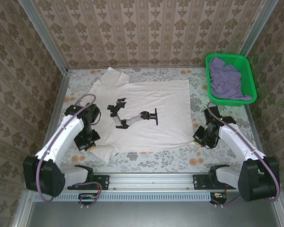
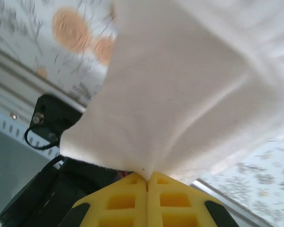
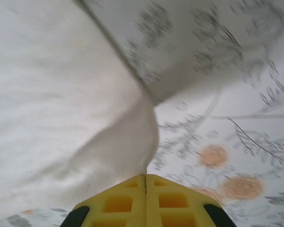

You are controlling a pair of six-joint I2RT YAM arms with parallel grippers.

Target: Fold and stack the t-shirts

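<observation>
Your white shirt (image 1: 151,101) lies spread flat in the middle of the table (image 1: 180,158), black print (image 1: 132,116) up. The left gripper (image 2: 146,178) is pinched tight on its near left corner, the right gripper (image 3: 146,178) on its near right corner, and the cloth rises in soft folds from each. The purple shirt (image 1: 226,81) sits crumpled in the green basket (image 1: 250,71), far right, well apart.

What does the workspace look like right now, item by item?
Surface: floral-patterned table.
Job's things: cream-white t-shirt spread flat mid-table, print up; lavender t-shirt crumpled in green basket, far right corner.
Clutter: nothing seen.
Grippers: left gripper shut on the cream-white t-shirt's near-left corner; right gripper shut on its near-right corner.
Cables: purple cable looped along each arm.
Surroundings: patterned wallpaper walls, metal frame.
</observation>
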